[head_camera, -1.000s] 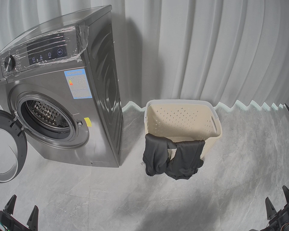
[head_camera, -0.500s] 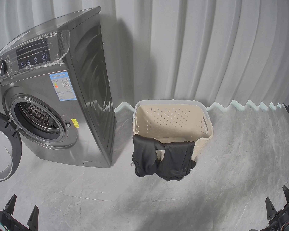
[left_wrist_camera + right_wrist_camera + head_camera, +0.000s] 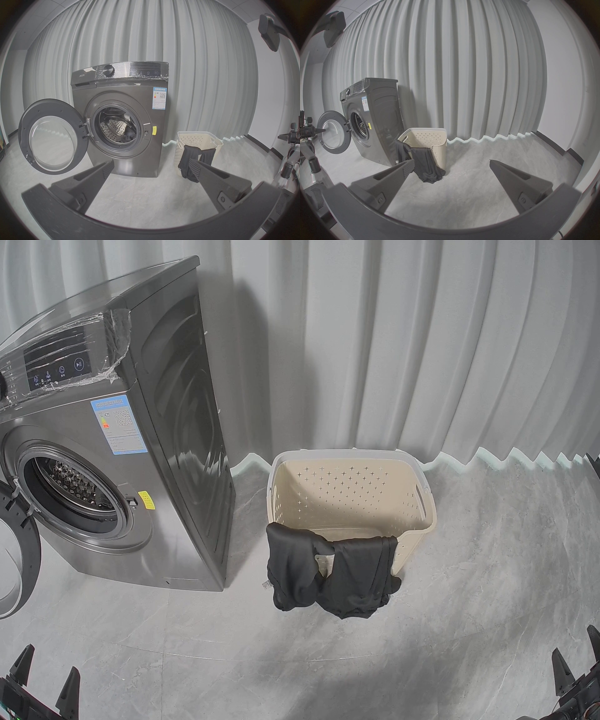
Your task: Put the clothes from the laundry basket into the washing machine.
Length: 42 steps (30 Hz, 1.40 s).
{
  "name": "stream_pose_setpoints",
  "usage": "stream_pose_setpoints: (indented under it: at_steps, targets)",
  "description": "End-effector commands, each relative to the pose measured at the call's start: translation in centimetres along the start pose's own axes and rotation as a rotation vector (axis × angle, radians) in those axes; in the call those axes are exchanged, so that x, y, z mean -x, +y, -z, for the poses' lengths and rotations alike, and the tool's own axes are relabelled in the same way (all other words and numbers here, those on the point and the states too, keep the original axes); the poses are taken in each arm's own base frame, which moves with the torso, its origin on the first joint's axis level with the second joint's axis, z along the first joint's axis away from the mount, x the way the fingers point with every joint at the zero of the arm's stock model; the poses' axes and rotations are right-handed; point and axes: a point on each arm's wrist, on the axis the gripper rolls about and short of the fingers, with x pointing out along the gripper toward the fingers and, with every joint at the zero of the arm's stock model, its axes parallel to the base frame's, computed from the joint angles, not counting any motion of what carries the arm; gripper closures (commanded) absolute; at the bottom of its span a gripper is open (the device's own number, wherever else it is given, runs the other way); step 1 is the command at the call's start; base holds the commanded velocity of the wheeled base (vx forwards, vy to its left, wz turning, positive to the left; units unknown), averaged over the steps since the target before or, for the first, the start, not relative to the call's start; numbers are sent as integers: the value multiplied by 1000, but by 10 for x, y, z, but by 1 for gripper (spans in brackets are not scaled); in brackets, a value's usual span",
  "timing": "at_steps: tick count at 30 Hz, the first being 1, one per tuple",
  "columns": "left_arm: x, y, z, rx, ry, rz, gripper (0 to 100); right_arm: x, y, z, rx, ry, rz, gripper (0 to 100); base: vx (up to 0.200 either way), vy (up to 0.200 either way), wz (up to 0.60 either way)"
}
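A cream laundry basket [image 3: 350, 490] [image 3: 200, 139] [image 3: 425, 137] stands on the floor by the curtain. Dark clothes [image 3: 331, 574] [image 3: 192, 159] [image 3: 423, 161] hang over its near rim and down its front. To its left is the grey washing machine [image 3: 112, 446] [image 3: 125, 103] [image 3: 375, 112], its round door [image 3: 15, 552] [image 3: 51, 136] swung open; something dark lies low in the drum [image 3: 120, 128]. My left gripper [image 3: 44, 674] [image 3: 150, 168] is open at the near left, far from both. My right gripper [image 3: 578, 655] [image 3: 450, 168] is open at the near right.
A pleated white curtain [image 3: 406, 346] closes off the back. Grey marble-look floor [image 3: 312, 659] stretches between me and the basket. A dark skirting board [image 3: 559, 147] runs along the right-hand wall.
The whole head view has shifted: machine and basket sit further left in the picture than a second ago, so I moved to the right. Both grippers keep their places in the frame.
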Motion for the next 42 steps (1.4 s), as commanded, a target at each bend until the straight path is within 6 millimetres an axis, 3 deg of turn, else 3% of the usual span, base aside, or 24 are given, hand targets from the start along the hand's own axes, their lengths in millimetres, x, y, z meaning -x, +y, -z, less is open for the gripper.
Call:
stream_pose_setpoints:
  at_steps: [1,13,19,29,32,33,35,37,42]
  targets:
    - [0,0,5,1,0,0,0,0,0,3,-2,-4,10,0,0,-200,0]
    - [0,0,5,-1,0,0,0,0,0,3,-16,-4,10,0,0,0,0]
    - [0,0,5,1,0,0,0,-1,0,2,-14,-22,0,0,200,0,0]
    - [0,0,5,1,0,0,0,0,0,1,-2,-31,-2,0,0,0,0]
    - [0,0,5,1,0,0,0,9,0,-28,-6,-154,-19,0,0,0,0]
    - [0,0,5,1,0,0,0,18,1,-50,-4,-217,-33,0,0,0,0]
    - [0,0,5,-1,0,0,0,19,1,-72,-4,-192,-54,0,0,0,0]
    - [0,0,5,-1,0,0,0,7,1,-84,-10,-85,-100,0,0,0,0]
    - [0,0,5,1,0,0,0,-29,5,-90,-29,122,-275,0,0,0,0]
